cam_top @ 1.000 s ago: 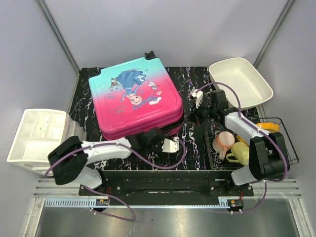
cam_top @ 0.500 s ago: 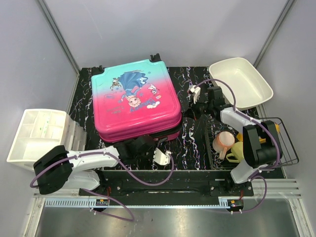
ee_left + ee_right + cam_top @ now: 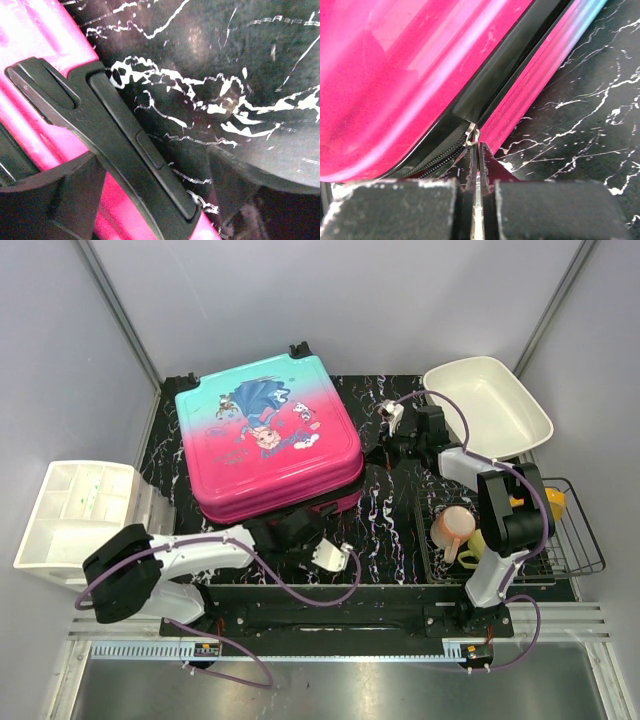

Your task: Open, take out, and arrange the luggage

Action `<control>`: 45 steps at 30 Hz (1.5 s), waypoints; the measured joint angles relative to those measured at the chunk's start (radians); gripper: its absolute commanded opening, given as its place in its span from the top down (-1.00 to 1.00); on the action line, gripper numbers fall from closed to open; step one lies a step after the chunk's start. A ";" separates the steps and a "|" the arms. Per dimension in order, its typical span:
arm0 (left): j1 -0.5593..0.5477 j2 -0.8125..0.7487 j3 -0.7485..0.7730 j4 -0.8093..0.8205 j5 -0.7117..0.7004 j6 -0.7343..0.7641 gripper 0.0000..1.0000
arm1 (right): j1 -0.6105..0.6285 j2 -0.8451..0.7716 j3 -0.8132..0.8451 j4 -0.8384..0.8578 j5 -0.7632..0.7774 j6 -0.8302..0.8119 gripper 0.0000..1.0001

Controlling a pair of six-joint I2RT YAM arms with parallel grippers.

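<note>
The luggage (image 3: 265, 440), a pink-to-teal hard-shell suitcase with a cartoon print, lies flat and closed on the black marbled table. My left gripper (image 3: 300, 522) is at its near edge. In the left wrist view its jaws (image 3: 160, 200) stand open on either side of the black carry handle (image 3: 125, 145), without pinching it. My right gripper (image 3: 377, 453) is at the suitcase's right side. In the right wrist view it (image 3: 477, 150) is shut on the metal zipper pull (image 3: 471, 134), where the zipper teeth meet the pink shell (image 3: 395, 75).
A white oval tub (image 3: 490, 405) sits at the back right. A wire rack (image 3: 590, 540) at the right holds a pink cup (image 3: 455, 528) and yellow cups. A white compartment tray (image 3: 75, 510) hangs off the table's left side.
My left gripper has opened around the handle it was gripping. The suitcase has shifted slightly left and away. My right gripper, still shut on the zipper pull, has moved farther from the bases.
</note>
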 measured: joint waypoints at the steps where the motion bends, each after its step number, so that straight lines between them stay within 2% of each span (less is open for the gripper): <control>1: -0.002 0.014 0.022 -0.026 -0.005 -0.009 -0.97 | 0.000 0.001 0.002 0.005 0.011 -0.001 1.00; 7: -0.012 0.047 0.152 -0.194 -0.032 -0.079 -0.98 | -0.009 0.002 0.013 0.008 0.056 -0.003 1.00; 16: -0.015 0.032 0.509 -0.382 -0.040 -0.103 -0.98 | -0.044 0.038 0.079 0.003 0.151 -0.016 1.00; 19: 0.018 0.008 0.608 -0.423 -0.005 -0.132 -0.98 | -0.050 0.060 0.112 -0.002 0.184 -0.018 0.70; 20: 0.043 0.000 0.642 -0.437 0.021 -0.150 -0.98 | -0.051 0.072 0.130 -0.006 0.200 -0.019 0.24; 24: 0.255 0.011 0.807 -0.497 0.130 -0.266 -0.98 | -0.061 0.127 0.224 -0.025 0.294 0.011 -0.48; 27: 0.492 0.065 0.978 -0.526 0.226 -0.371 -0.98 | -0.082 0.161 0.311 -0.024 0.366 0.053 -0.69; 33: 0.855 0.256 1.294 -0.580 0.329 -0.547 -0.98 | -0.103 0.140 0.372 -0.024 0.435 0.088 -0.76; 37: 1.024 0.413 1.483 -0.582 0.399 -0.665 -0.98 | -0.103 0.067 0.360 -0.089 0.448 0.092 -0.75; 42: 1.200 0.591 1.594 -0.533 0.502 -0.875 -0.98 | -0.103 -0.132 0.293 -0.251 0.359 0.109 -0.67; 45: 1.266 0.693 1.609 -0.487 0.523 -0.999 -0.98 | -0.094 -0.263 0.216 -0.336 0.299 0.136 -0.67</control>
